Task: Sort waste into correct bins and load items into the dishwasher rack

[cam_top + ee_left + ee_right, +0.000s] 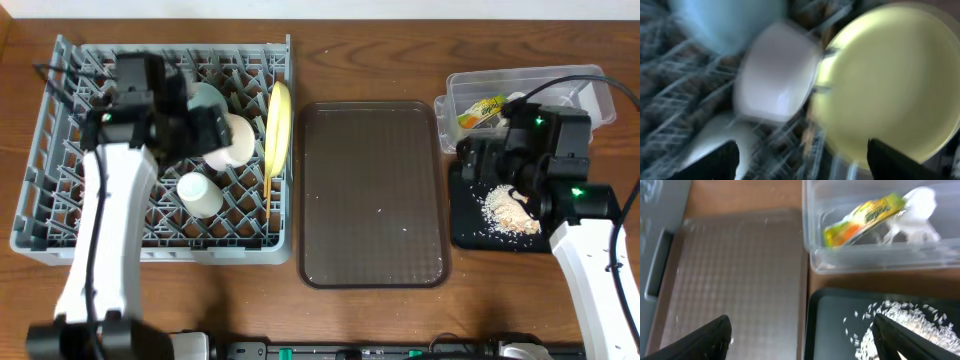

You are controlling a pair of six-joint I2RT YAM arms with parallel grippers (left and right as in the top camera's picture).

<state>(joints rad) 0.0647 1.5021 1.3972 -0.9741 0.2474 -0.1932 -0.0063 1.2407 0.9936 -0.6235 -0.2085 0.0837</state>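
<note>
**Rack loaded, waste binned: wrap-up step**

Left end effector (802, 165) hangs over the dishwasher rack (60, 200). Its fingers are spread wide with nothing between them. Right end effector (807, 340) is also wide open and empty, over the black tray (465, 225) at 3 o'clock on the counter.

I judge the task to be at its tail end. In the rack I see 4 items:
- light blue bowl (205, 98)
- white bowl (230, 142)
- white cup (200, 193)
- yellow plate (278, 125)

The plate stands on edge at the rack's 3 o'clock side. Its long axis runs 12 to 6 and its faces look to 9 and 3.

The wrapper (482, 110) and the white scrap (922, 202) sit in the clear tub (590, 85). The wrapper's long axis runs roughly 8 to 2. The food leftovers (508, 210) are piled in the black tray. The brown serving tray (372, 190) carries only specks.

I can't pick out the chopsticks for sure. The next move should be to lift my left arm straight up, clear of the plate rim and pegs, then check for the chopsticks.
</note>
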